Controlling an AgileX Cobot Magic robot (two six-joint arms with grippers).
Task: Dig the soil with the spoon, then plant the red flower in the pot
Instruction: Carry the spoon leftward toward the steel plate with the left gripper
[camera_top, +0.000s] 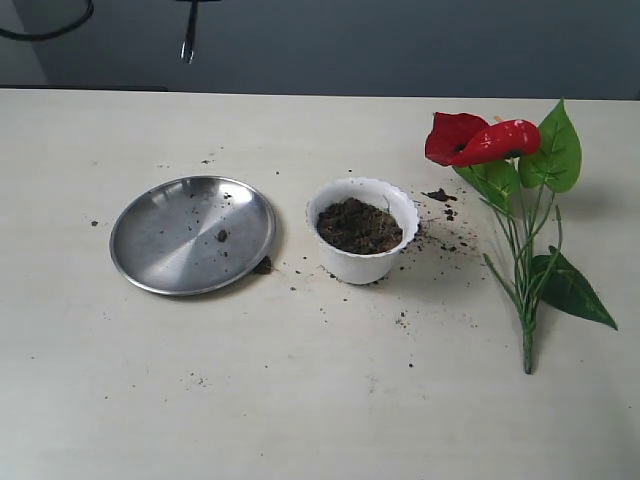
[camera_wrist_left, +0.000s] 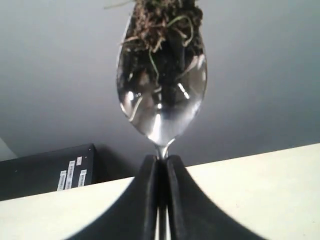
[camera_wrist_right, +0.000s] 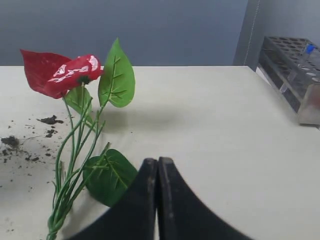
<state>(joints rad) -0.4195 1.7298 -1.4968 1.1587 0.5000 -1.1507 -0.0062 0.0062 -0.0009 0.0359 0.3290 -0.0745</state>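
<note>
Spillage was the risk: the left claw (camera_wrist_left: 161, 167) pinched the spoon (camera_wrist_left: 161, 112) by its thin handle, and the soil (camera_wrist_left: 161, 25) heaped on its bowl could crumble off at any tilt — short of the pot (camera_top: 362, 264) in the middle of the desk (camera_top: 300, 410). The right claw (camera_wrist_right: 157, 170) sat shut and empty near the red flower (camera_wrist_right: 60, 75), which lay flat. The spoon hung well above the desk.

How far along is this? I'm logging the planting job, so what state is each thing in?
pot: upright, filled with soil.
spoon: clamped just below its bowl, bowl loaded with soil.
left gripper: shut on the spoon.
right gripper: shut, empty.
red flower: lying flat on the table, not planted.
steel plate: flat on the table, a few crumbs on it.
</note>
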